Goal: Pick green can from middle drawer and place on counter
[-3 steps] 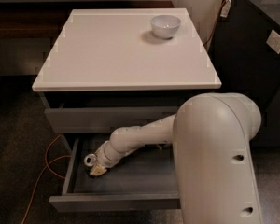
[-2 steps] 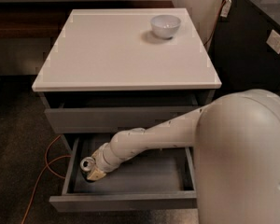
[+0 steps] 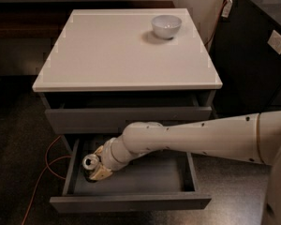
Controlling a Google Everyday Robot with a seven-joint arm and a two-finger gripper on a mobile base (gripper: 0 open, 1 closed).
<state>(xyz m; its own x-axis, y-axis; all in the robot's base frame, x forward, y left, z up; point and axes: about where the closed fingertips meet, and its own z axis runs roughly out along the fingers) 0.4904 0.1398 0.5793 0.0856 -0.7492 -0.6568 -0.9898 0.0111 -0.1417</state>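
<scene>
Arm [image 3: 192, 137] shifted right, gripper [image 3: 98, 171] at green can [image 3: 89, 162]

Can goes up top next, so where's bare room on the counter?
The flat white counter is bare across its left half and front; only the white bowl crowds the back right. The pincer is at the left end of the grey middle drawer, by the dark green can.

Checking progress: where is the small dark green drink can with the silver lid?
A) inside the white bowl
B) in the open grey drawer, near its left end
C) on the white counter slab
B: the green can sits at the left end of the open middle drawer, by the gripper.
</scene>
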